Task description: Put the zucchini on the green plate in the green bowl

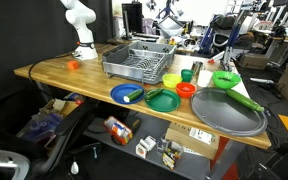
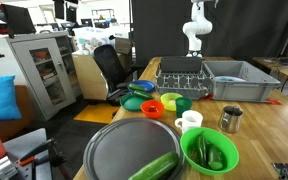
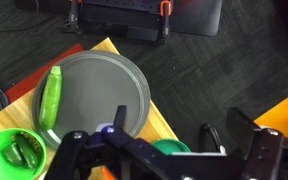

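The green plate (image 1: 164,101) lies near the table's front edge between the blue plate (image 1: 125,95) and the grey tray (image 1: 227,113). It also shows in the other exterior view (image 2: 132,102). A small dark shape on it may be the zucchini (image 1: 154,96); it is too small to be sure. The lime-green bowl (image 1: 225,80) (image 2: 210,152) (image 3: 14,155) stands beside the tray and holds dark green pieces. My gripper (image 3: 142,140) is high above the table's end, open and empty. In the wrist view its body hides most of the green plate (image 3: 170,150).
A long pale green piece (image 3: 51,95) lies on the grey tray (image 3: 99,90). A red-orange bowl (image 1: 185,90), a small green cup (image 1: 187,74), a white cup (image 2: 189,121) and a metal cup (image 2: 230,119) stand nearby. A dish rack (image 1: 139,62) fills the table's middle.
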### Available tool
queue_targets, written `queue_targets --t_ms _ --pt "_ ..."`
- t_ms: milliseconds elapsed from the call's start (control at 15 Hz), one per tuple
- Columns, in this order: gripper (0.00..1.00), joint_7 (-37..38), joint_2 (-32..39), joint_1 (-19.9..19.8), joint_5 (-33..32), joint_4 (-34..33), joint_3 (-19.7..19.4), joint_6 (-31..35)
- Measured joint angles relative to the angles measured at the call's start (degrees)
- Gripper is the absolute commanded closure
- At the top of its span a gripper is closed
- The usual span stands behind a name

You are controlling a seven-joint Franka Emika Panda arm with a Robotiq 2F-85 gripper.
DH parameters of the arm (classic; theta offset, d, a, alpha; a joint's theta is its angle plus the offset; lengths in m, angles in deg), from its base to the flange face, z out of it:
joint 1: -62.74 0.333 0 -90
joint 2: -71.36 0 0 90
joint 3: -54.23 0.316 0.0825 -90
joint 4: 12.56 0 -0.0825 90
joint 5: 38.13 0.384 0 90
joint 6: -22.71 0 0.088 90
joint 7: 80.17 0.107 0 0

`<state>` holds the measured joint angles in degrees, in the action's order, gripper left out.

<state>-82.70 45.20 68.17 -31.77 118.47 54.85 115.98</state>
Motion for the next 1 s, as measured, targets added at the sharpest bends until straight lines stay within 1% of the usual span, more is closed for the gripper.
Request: queue_targets --t_ms 200,600,733,867,1000 --pt "0.00 -1.7 2.1 0.5 0.3 -0.6 -0.1 0.4" --pt "0.00 -1.9 2.2 0.5 0.3 -0.9 -0.1 0.4" --pt "0.00 -1.7 2.8 0.4 1.4 -1.3 -0.1 1.9" --pt "0.00 0.9 5.5 0.3 3.4 -2.3 -0.1 4.6" --pt "0.00 3.2 10.5 0.3 4.9 -4.3 -0.1 7.0"
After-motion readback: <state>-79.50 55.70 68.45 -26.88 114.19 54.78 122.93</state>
